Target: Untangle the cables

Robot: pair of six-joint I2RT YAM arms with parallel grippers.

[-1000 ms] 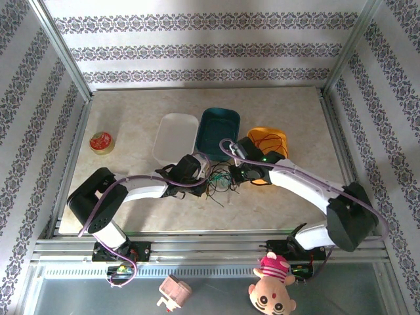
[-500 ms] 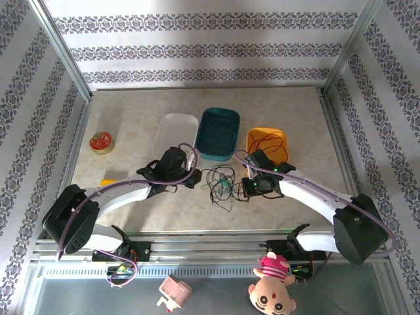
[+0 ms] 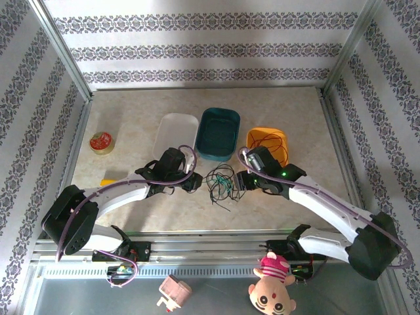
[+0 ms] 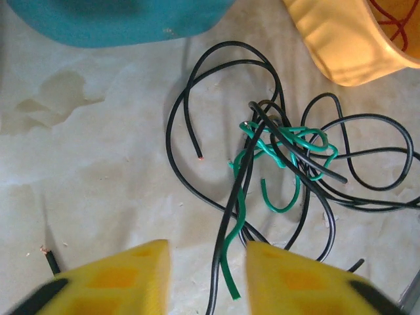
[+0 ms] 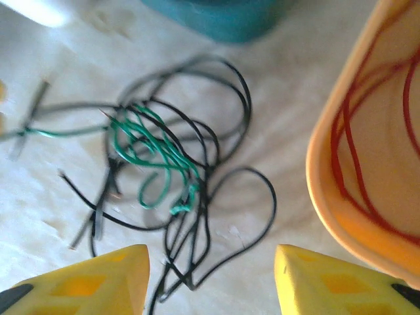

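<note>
Right now the cables (image 3: 221,182) lie in a loose tangle on the marble-patterned table (image 3: 131,118), just in front of the teal tray (image 3: 220,131) and between your two grippers. The knot is mostly black cable, with a green cable (image 5: 154,154) wound through its middle in tight kinks. A red cable (image 3: 270,140) lies apart from the knot, coiled inside the orange bowl (image 5: 321,197), which stands just right of the tangle.

Your left gripper (image 4: 205,252) sits low at the left edge of the knot with its yellow fingers (image 4: 125,279) spread. One green tail and a couple of black strands run through the gap between them, and neither finger presses on them. A short black stub (image 4: 51,261) lies on the table just outside the left finger.

Your right gripper (image 5: 211,256) faces the tangle from the other side, beside the bowl, and its fingers are about half open. The ends of a few black loops reach into that gap; nothing is pinched.

Further left you have the white tray (image 3: 176,134) touching the teal one, a small round red-topped tin (image 3: 101,142) near the table's left edge, and a yellow piece (image 3: 107,181) beside the left arm. A plush doll (image 3: 272,289) and a pink toy (image 3: 174,292) lie below the table's near edge.
</note>
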